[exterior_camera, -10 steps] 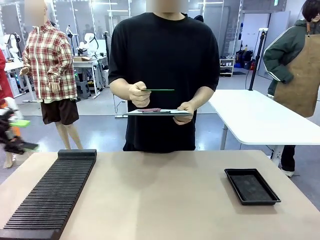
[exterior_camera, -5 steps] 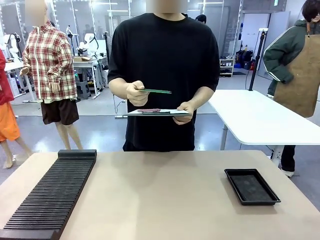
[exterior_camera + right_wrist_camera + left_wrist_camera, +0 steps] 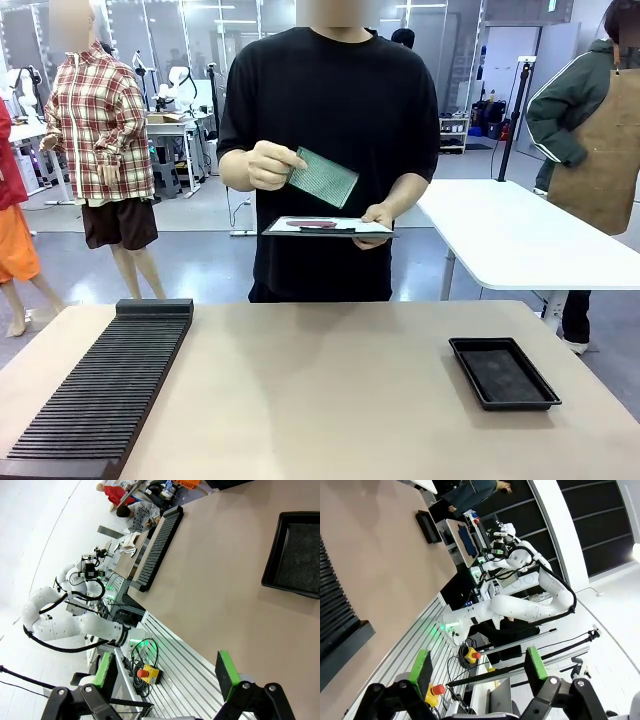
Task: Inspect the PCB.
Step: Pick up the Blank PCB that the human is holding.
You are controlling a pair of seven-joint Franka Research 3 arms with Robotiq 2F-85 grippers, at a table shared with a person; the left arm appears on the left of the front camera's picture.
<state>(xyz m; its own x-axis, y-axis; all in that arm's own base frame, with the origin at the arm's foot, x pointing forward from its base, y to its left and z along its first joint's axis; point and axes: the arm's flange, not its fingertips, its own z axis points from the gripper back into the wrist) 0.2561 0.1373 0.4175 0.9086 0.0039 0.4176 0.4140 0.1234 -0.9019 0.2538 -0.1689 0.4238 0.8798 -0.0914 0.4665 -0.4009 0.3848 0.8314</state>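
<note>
My left fingers [image 3: 423, 671] stand spread wide, green pads facing each other across a bare gap. They hold nothing and touch nothing, and in the left wrist view they are well apart from the black tray [image 3: 503, 372], which lies far off on the counter [image 3: 320, 400]. My right fingers [image 3: 226, 674] are spread just as wide, with nothing between the pads and nothing against them. In the right wrist view they are nearer the black tray, yet clear of it and of the counter top.

The PCB [image 3: 323, 177] is not in my grasp. The person [image 3: 330, 100] standing beyond the black tray, across the counter, pinches it by one edge in a raised hand [image 3: 268, 165]. The board is tilted, so a pale green face shows in the front view. It is high above the level of the black tray. Under it the person's other hand [image 3: 375, 215] carries a flat clipboard [image 3: 328, 228] with a dark thing lying on it. A slotted rack [image 3: 105, 385] lies on the counter, well apart from the black tray.
</note>
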